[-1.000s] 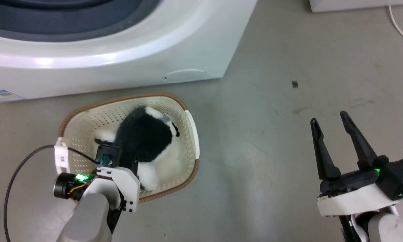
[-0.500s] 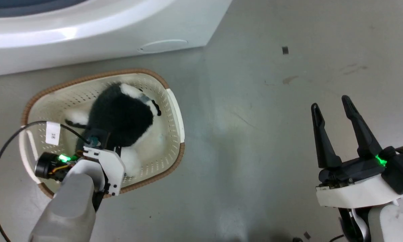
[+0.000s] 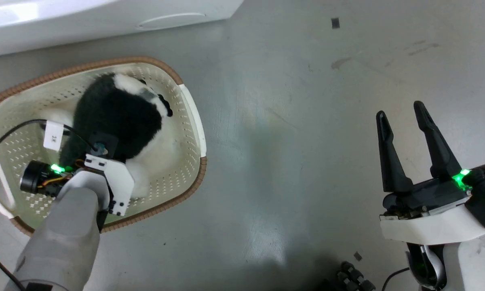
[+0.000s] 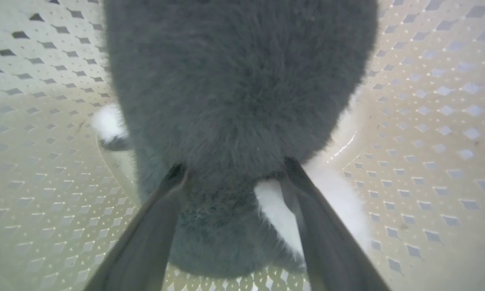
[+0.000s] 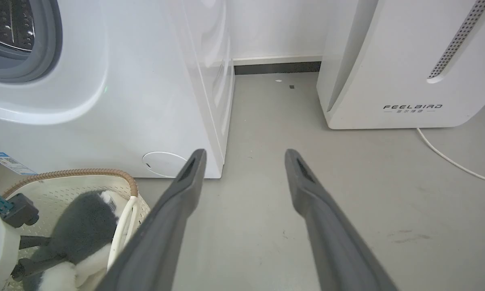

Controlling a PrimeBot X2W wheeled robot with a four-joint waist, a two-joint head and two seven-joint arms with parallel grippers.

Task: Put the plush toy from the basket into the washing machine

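The plush toy point(image 3: 117, 117) lies inside the basket point(image 3: 194, 178), black back up, with white fur showing at the basket's far end and along the near side. It takes up most of the basket's length. It looks light, soft and very squashy. A shallow pinch would likely catch only fur and slip, so the better hold is deep across the narrow part of the body, with stuffing between the fingers. The limbs will probably dangle and could snag on the basket's rim during the lift.

The left gripper point(image 4: 234, 165) is down inside the basket, spread wide astride the toy's black rear. Both tips are sunk into the pile and the jaws have not yet squeezed in, so closing firmly looks like the step in hand.

The right gripper point(image 3: 400, 110) hovers over bare floor well to the right of the basket, parted and empty. The washing machine point(image 3: 105, 16) stands just beyond the basket's far rim, and its grey-gasketed porthole is open above the basket in the right wrist view.
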